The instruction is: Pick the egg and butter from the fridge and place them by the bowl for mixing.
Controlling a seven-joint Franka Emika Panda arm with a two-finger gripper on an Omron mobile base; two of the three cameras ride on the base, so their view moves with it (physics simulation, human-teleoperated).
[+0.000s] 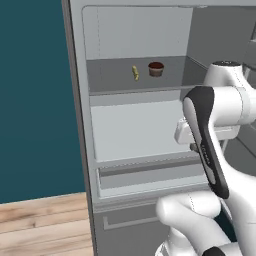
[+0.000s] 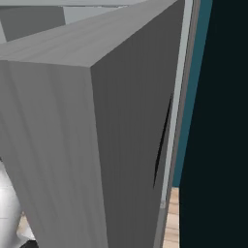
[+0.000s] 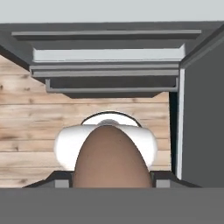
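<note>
Butter beside brown cup on fridge shelf, egg held

- A rendered kitchen is indicated.
- A tall grey fridge is seen standing open, with pale interior walls, flat shelves and a drawer front low down.
- Food is kept on the upper shelf: a yellow butter stick and a brown cup-shaped item.
- Light wood plank flooring is laid below; a teal wall is seen beside the fridge.
</note>
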